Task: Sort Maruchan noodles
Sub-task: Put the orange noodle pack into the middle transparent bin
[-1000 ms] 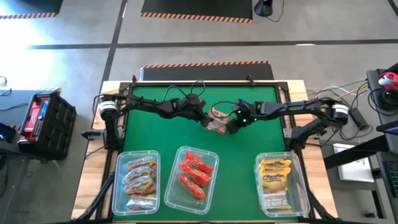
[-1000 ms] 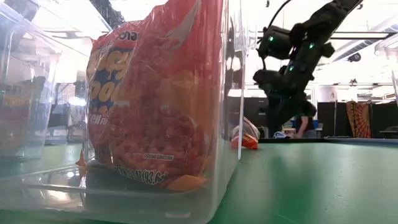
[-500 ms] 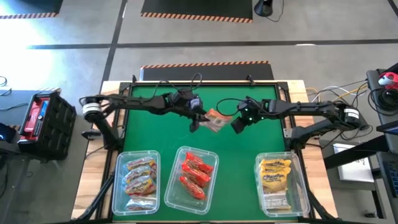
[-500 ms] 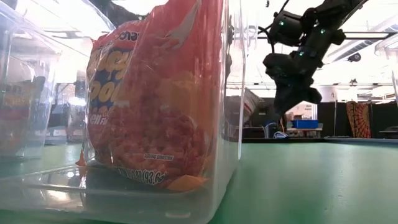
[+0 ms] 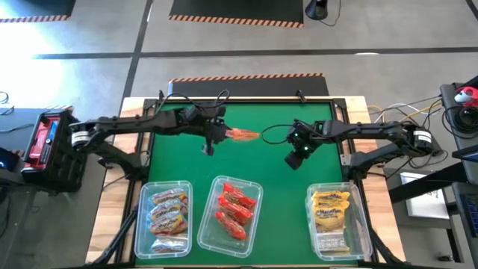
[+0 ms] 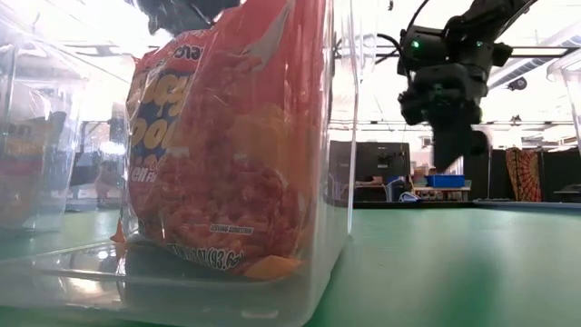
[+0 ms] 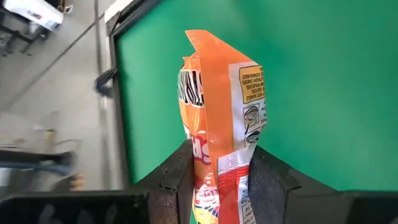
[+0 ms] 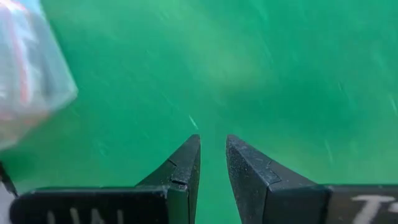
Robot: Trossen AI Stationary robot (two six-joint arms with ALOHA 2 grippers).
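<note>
Nearest you, three clear rectangular plastic bins sat along the front edge of the green surface [image 5: 299, 190]: the left bin [image 5: 140, 224] held orange-pink crinkly packets [image 5: 167, 213], the middle bin [image 5: 254, 224] held red crinkly packets [image 5: 233, 209], and the right bin [image 5: 362, 224] held yellow crinkly packets [image 5: 330, 213]. In the low view the red packet [image 6: 227, 145] stood pressed against the clear wall.

Farther back, your left tool [image 5: 216, 134] was clamped on an orange crinkly noodle packet [image 5: 243, 135], carried in the air above the middle of the surface; in the left wrist view the packet [image 7: 217, 124] stood pinched between the two dark fingers [image 7: 177, 180].

Across from it, your right tool [image 5: 293, 158] hung over bare green, its fingers [image 8: 183, 165] nearly together with only a narrow slit and nothing between them.
</note>
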